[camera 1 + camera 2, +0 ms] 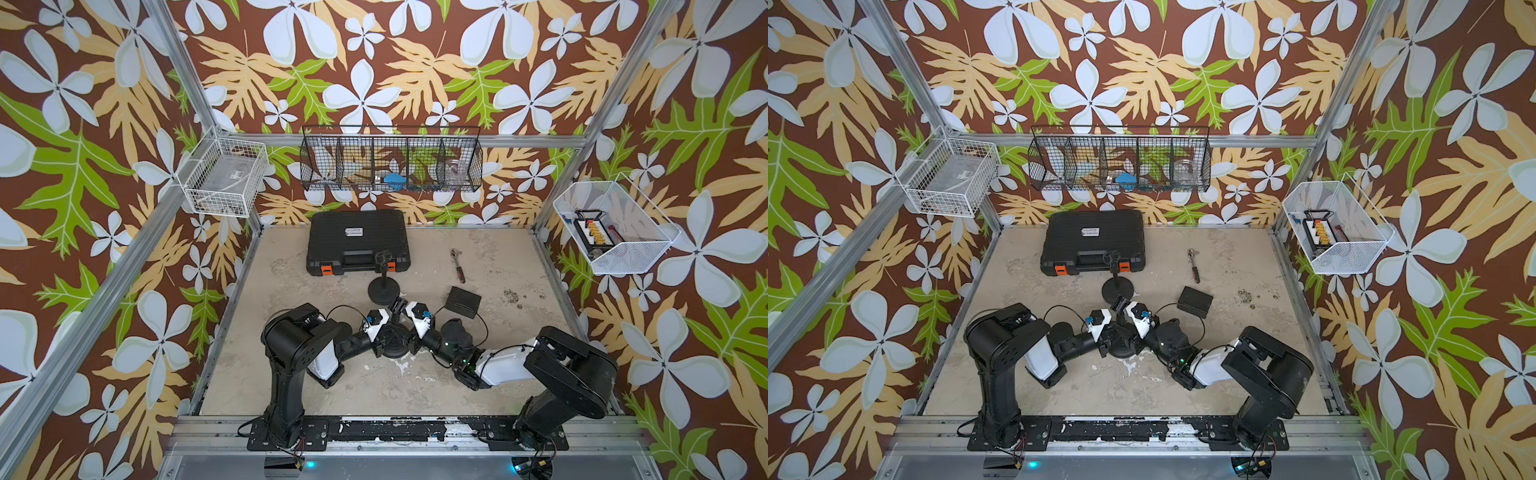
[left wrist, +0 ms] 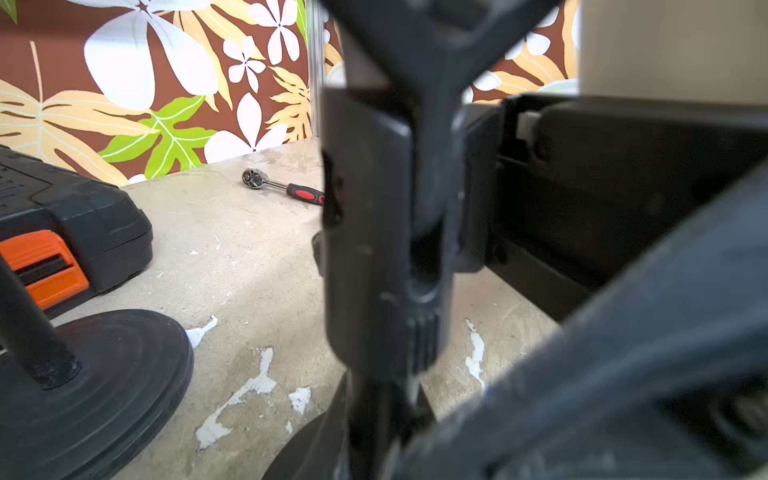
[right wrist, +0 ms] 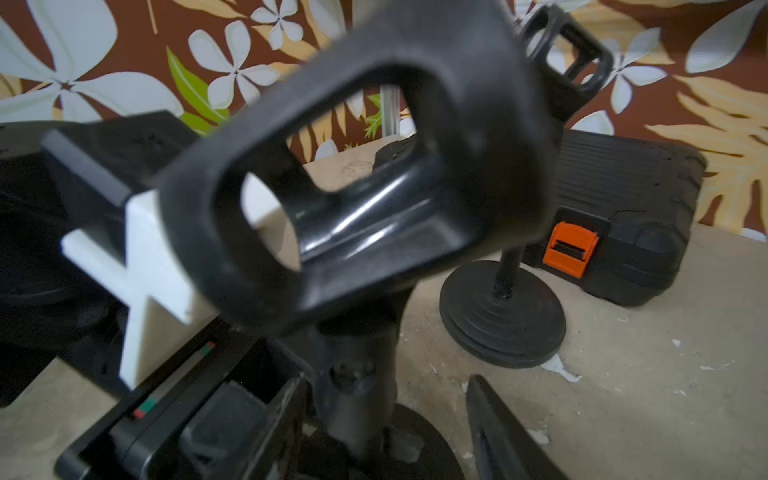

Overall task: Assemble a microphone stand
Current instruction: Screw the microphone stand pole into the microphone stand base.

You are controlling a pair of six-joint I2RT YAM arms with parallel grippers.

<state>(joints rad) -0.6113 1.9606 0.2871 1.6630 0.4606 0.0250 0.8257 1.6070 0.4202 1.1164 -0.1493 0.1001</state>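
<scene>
**Table (image 1: 291, 374) being read as a clock face in both top views, with 12 o'clock at the back wall.**

- **10 o'clock:** a white wire basket (image 1: 224, 176) is being carried on the frame.
- **12 o'clock:** a closed black case (image 1: 358, 239) is being shown lying flat. A second stand (image 1: 384, 291) is being shown upright just in front of it.
- **7 o'clock:** the left arm is being shown reaching to the centre. There the microphone stand (image 3: 357, 395) is being held upright on its round base (image 1: 395, 353). Its pole is being clamped below the clip (image 3: 478, 145) by the left gripper (image 2: 419, 257), whose jaws are being pressed together on it.
- **5 o'clock:** the right arm is being shown reaching to the same pole. The right gripper (image 3: 382, 419) is being held with its jaws apart, one finger on either side of the pole. Whether either finger is touching the pole cannot be told.
- **1 o'clock:** a ratchet (image 1: 458, 266) is being shown lying on the table.
- **2 o'clock:** a small black box (image 1: 462, 301) is being shown nearer the centre. Farther out, a white mesh basket (image 1: 615, 226) is being carried on the frame.
</scene>
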